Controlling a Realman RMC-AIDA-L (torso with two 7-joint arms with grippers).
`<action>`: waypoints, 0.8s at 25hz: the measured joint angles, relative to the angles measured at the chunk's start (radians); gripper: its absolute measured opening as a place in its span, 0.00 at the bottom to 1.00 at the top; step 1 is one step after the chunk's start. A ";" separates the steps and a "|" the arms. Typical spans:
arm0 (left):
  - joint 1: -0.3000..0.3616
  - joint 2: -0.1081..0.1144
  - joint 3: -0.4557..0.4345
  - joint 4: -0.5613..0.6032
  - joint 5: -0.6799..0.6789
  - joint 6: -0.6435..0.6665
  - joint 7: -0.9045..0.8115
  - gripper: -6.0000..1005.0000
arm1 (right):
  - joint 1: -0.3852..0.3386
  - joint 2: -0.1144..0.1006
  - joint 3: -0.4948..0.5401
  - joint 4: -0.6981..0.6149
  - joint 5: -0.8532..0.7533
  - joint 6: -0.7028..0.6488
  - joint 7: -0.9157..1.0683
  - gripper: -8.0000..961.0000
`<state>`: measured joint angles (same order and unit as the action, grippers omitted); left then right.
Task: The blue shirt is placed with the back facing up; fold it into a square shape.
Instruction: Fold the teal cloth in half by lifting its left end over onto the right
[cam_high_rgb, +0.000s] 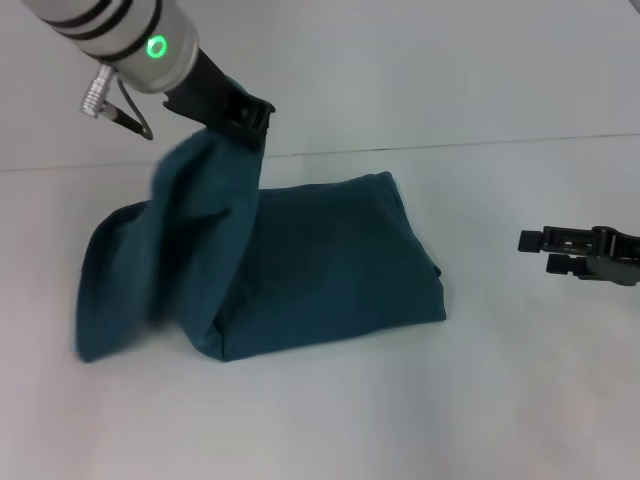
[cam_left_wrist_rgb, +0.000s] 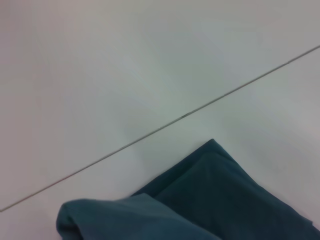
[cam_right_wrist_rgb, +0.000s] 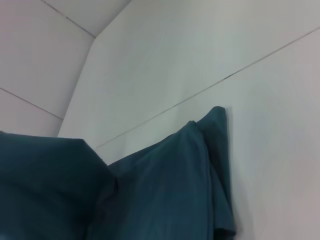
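Shirt partly folded on the white table, one end lifted.

One blue shirt (cam_high_rgb: 320, 270), soft plain teal cloth, lies as a rough rectangle with its left part pulled up into a draped peak, pinched in the clamped left gripper (cam_high_rgb: 250, 118). The right gripper (cam_high_rgb: 560, 250) hovers well apart over the smooth table (cam_high_rgb: 500, 400); its jaws are parted.

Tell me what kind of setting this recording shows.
Probably a lab or test bench for cloth folding: a plain white table against a bare pale wall, with only the blue shirt on it, lifted by the left hand; right hand waits aside.
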<state>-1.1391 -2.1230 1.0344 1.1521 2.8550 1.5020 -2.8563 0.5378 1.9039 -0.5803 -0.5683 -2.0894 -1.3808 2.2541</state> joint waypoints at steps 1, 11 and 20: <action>-0.003 0.000 0.000 -0.016 0.000 -0.011 0.000 0.20 | 0.000 0.001 0.000 0.000 0.000 0.000 -0.001 0.92; -0.016 -0.025 0.013 -0.116 0.000 -0.107 0.001 0.22 | 0.009 0.009 -0.001 0.001 -0.032 0.000 0.002 0.92; -0.042 -0.042 0.045 -0.215 -0.009 -0.205 0.000 0.25 | 0.012 0.009 -0.001 0.001 -0.044 0.000 0.002 0.92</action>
<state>-1.1808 -2.1648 1.0794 0.9370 2.8461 1.2971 -2.8559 0.5495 1.9131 -0.5814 -0.5675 -2.1332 -1.3805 2.2561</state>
